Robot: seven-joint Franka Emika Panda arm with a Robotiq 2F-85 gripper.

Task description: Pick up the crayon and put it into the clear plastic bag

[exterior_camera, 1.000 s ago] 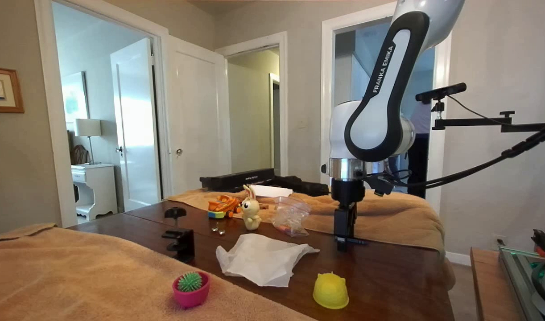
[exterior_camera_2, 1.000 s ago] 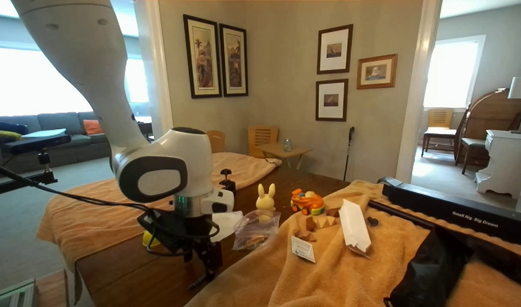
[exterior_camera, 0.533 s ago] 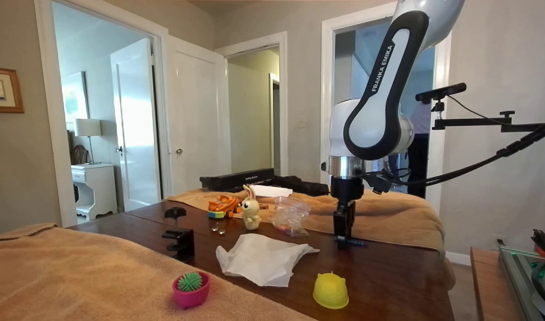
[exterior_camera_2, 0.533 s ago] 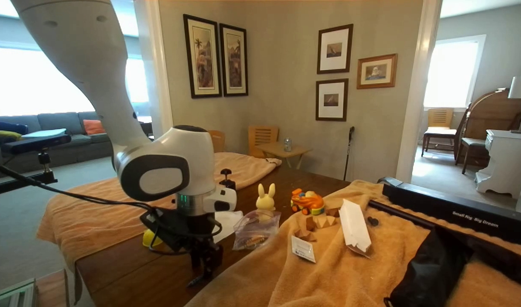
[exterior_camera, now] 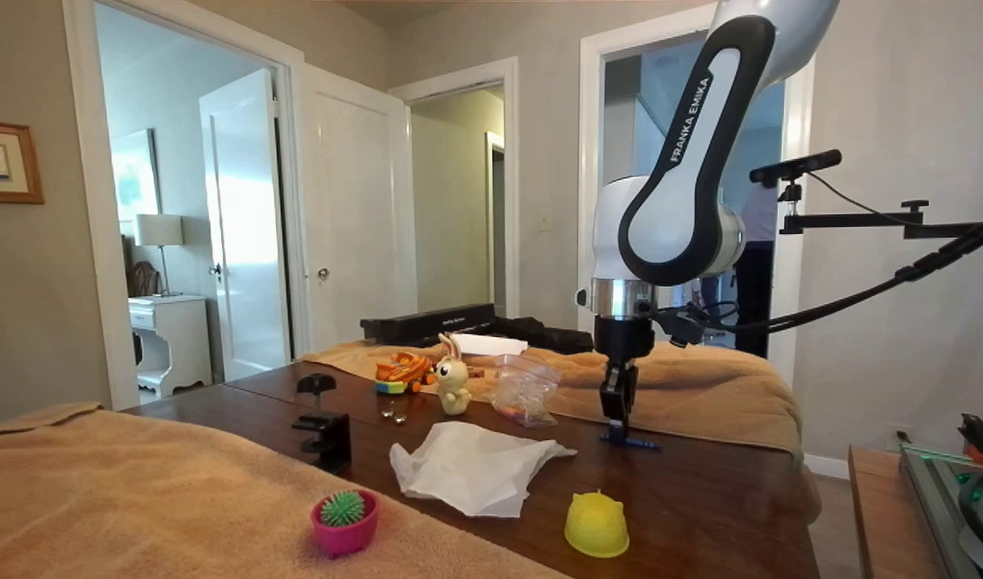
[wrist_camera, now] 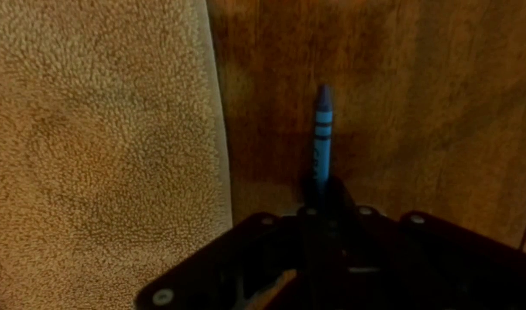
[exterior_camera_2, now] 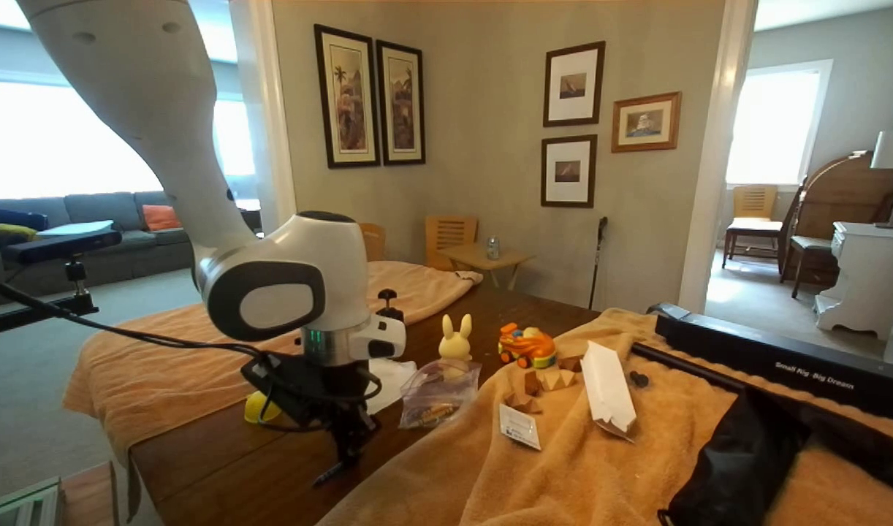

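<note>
The blue crayon (wrist_camera: pixel 323 148) lies between the fingers of my gripper (wrist_camera: pixel 322 196) in the wrist view, its tip pointing away from the jaws. Its rear part is hidden in the dark between the fingers, which are shut around it. In both exterior views the gripper (exterior_camera: pixel 618 434) points straight down at the wooden table, and the crayon (exterior_camera_2: pixel 328 474) sticks out at the fingertips. Whether it still touches the tabletop I cannot tell. The clear plastic bag (exterior_camera: pixel 527 392) rests on the table by the towel edge, apart from the gripper, with something orange inside (exterior_camera_2: pixel 438 413).
White paper (exterior_camera: pixel 477 468), a yellow cup (exterior_camera: pixel 597 524) and a bunny figure (exterior_camera: pixel 453 388) stand around the table. An orange toy car (exterior_camera_2: pixel 527 345) and a white box (exterior_camera_2: pixel 607 391) are farther along. A tan towel (wrist_camera: pixel 108 150) borders the crayon. A black clamp (exterior_camera: pixel 327 438) grips the table.
The fingers have come together on the crayon. The arm has moved very slightly, and the crayon has shifted a little with the fingers. The bag has stayed put.
</note>
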